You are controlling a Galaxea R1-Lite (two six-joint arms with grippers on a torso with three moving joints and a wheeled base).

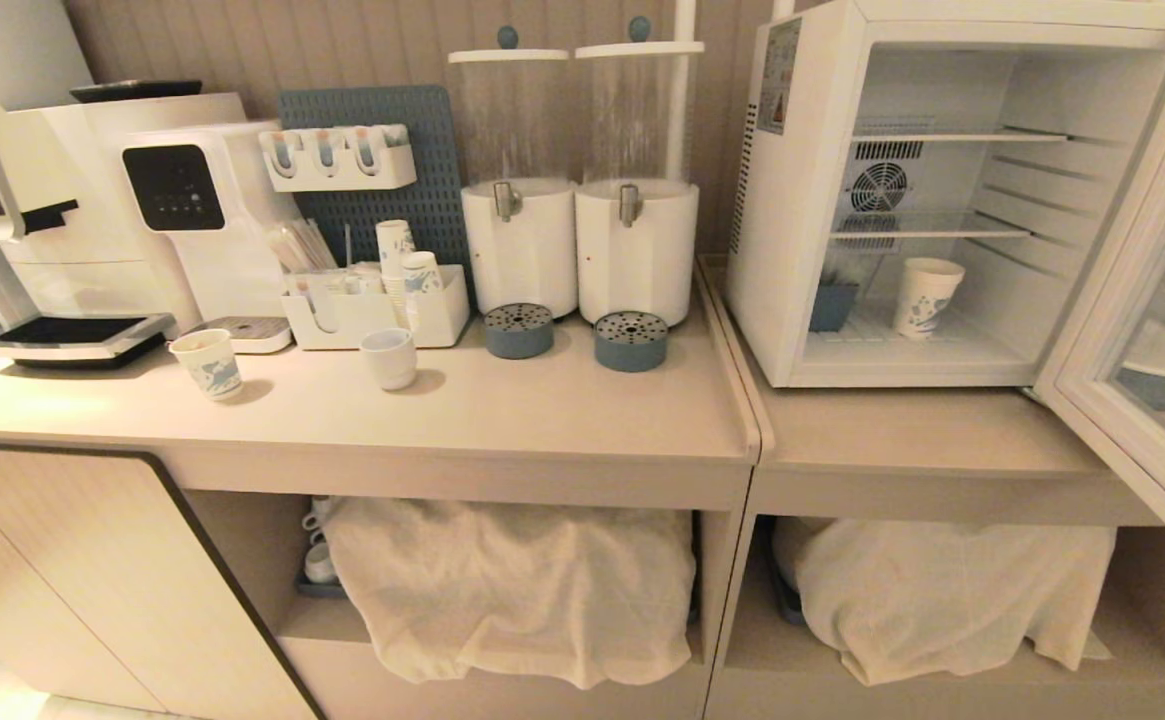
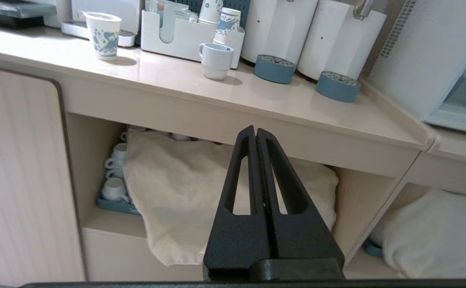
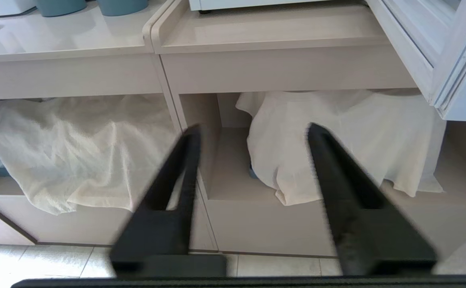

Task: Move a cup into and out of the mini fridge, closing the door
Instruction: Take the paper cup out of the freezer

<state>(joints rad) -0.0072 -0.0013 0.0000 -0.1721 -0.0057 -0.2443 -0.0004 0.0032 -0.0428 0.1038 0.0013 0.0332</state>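
Paper makes the cup (image 1: 927, 296) light and easy to crush: it stands upright on the floor of the mini fridge (image 1: 802, 200), under the lower wire shelf, toward the right, with a small blue container near it at the back left. Its layered rim suggests several nested cups, so the wall is probably a little stiffer than a single one. A gentle side pinch at mid-height looks safest, since squeezing near the rim could buckle it and a low grip could tip it.

The door (image 1: 1132, 330) stands swung wide open on the right, its glass window facing the robot.

The left tool (image 2: 255, 134) is clenched with nothing in it, low in front of the cabinet. The right tool (image 3: 253, 136) is spread apart and empty, also low, facing the draped shelves below the fridge.

The pale, glossy surface (image 1: 502, 410) carries a coffee machine, two drink dispensers (image 1: 582, 240), a cup organiser, a shorter printed paper cup (image 1: 207, 362) and a white mug (image 1: 389, 357). Cream cloths (image 1: 512, 585) cover the open shelves beneath, against a ribbed wall.
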